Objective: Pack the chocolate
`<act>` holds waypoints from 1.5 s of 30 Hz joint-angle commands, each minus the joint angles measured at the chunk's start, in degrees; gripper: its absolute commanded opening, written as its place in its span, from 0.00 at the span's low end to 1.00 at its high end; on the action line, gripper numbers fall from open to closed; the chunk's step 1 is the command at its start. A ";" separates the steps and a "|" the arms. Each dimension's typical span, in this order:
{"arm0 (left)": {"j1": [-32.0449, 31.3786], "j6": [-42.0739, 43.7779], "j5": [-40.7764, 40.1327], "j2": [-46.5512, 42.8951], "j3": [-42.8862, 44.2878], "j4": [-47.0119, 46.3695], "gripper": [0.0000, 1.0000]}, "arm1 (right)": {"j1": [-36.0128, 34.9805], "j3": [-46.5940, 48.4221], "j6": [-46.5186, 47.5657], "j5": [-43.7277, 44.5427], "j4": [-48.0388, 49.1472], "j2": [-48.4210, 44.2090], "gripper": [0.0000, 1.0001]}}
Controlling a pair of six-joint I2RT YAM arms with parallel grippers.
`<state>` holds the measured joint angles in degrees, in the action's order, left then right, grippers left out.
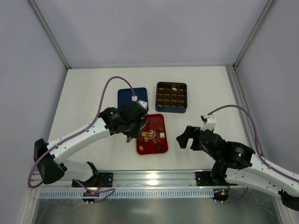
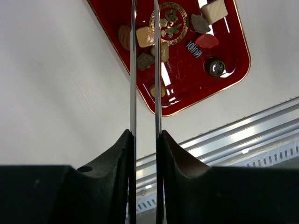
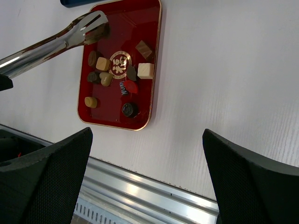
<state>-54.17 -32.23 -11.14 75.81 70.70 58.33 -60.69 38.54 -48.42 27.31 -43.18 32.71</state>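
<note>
White table (image 1: pixel 88 93) and pale enclosure walls are all that is framing my workspace. I am holding a pair of metal tongs (image 3: pixel 56 44) in the left gripper (image 2: pixel 145 135). Its fingers are clamped on the two blades, pressing them nearly parallel with a narrow gap between. The tong tips are hovering over the far-left corner of the red tray (image 3: pixel 140 23). Something dark is showing at the tips, but I cannot tell whether it is a pinched piece or only shadow. The right gripper (image 3: pixel 147 132) is waiting well to the right of the tray, fingers spread wide with nothing between them.

Most of the chocolate (image 3: pixel 145 70) is lying loose in the tray: cream and brown squares, tan lumps and a dark round piece toward the near edge. A few pieces are sitting in the cells of the dark blue box (image 1: pixel 171 110) just beyond the tray, with the blue lid (image 1: pixel 128 95) beside it.

I am judging this to be the picking step. To do it well, I am aiming to:
- bring the tips straight down so one blade lands on each side of a single piece;
- go for an isolated piece like the cream square, not the touching tan cluster;
- squeeze lightly, since small smooth pieces could squirt out;
- lift clear of the tray rim before swinging toward an empty cell.

I am steering by the right wrist camera, because the left wrist view is cutting off the tips.
</note>
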 commanded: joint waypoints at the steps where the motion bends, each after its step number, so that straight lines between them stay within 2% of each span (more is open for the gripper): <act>1: -0.23 0.94 -1.52 0.56 3.74 -0.41 0.17 | -0.22 1.01 -0.62 1.17 0.03 -0.45 1.00; 14: -0.06 2.60 -3.27 3.55 10.51 0.03 0.16 | -0.22 0.83 -0.71 1.87 -0.59 -1.68 1.00; 21: 1.79 5.24 -3.45 8.73 18.33 -0.32 0.14 | -0.22 1.27 -0.62 2.04 -0.68 -1.95 1.00; 32: 6.97 9.37 -3.46 21.64 31.68 -2.86 0.15 | -0.22 3.11 -0.27 3.71 -3.23 -3.44 1.00; 45: 9.17 11.66 -2.05 30.18 36.71 -5.50 0.16 | -0.22 3.82 -0.44 4.24 -4.63 -4.93 1.00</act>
<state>-45.56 -21.87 -13.65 105.45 104.88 55.90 -60.69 40.07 -48.42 29.95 -48.05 28.36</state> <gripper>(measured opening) 0.285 0.996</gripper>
